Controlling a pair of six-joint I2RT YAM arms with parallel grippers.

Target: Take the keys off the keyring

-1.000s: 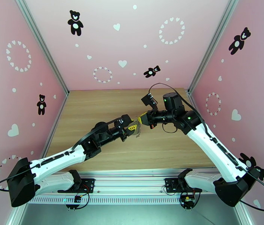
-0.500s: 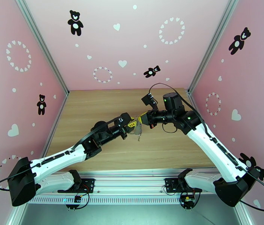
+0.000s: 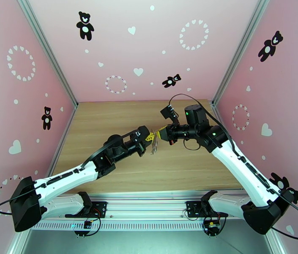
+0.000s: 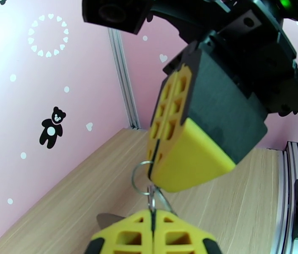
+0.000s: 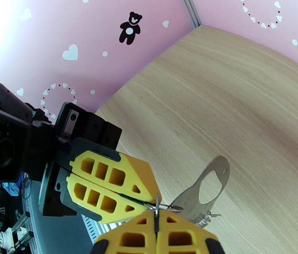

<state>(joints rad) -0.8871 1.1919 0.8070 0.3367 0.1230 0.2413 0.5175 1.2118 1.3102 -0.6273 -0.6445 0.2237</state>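
Observation:
Above the middle of the table my two grippers meet tip to tip. The keyring is a flat silvery oval loop hanging below them, with a short chain at its lower end; it shows as a small dangling cluster from above. My right gripper is shut on a thin wire ring of that cluster. My left gripper is shut on a metal piece just under the right fingers. The keys are too small and blurred to pick out.
The wooden tabletop lies bare under both arms, closed in by pink walls at the back and sides. A metal rail with the arm bases runs along the near edge.
My left gripper has shut on the metal cluster and edged up toward the right gripper. The right arm has held still with its jaws shut.

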